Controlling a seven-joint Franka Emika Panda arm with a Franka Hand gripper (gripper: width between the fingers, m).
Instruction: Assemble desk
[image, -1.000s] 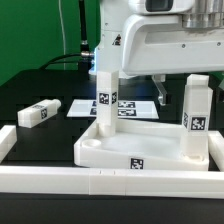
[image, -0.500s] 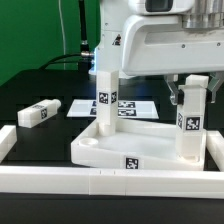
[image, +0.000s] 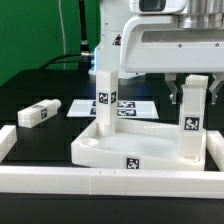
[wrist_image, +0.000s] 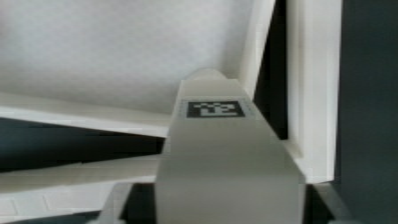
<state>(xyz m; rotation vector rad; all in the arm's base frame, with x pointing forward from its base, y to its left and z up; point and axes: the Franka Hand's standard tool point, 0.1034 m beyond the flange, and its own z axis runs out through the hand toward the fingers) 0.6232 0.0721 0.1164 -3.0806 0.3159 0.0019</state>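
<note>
The white tabletop tray (image: 140, 146) lies upside-down inside the rails. One white leg (image: 106, 97) stands upright in its rear corner on the exterior view's left. My gripper (image: 192, 90) is shut on a second tagged leg (image: 190, 125), held upright with its foot in the tray's corner on the exterior view's right. In the wrist view this leg (wrist_image: 222, 165) fills the middle between my fingers, over the tabletop (wrist_image: 107, 50). A third leg (image: 38, 113) lies loose on the black table at the left. No fourth leg shows.
White border rails run along the front (image: 100, 181) and the left side (image: 8, 142). The marker board (image: 132, 107) lies behind the tray. The arm's white body hangs over the rear right.
The gripper has closed on the held leg and shifted it slightly left in the tray's right corner; its tag has turned a little. The tray has also shifted slightly left; everything else is unmoved.
</note>
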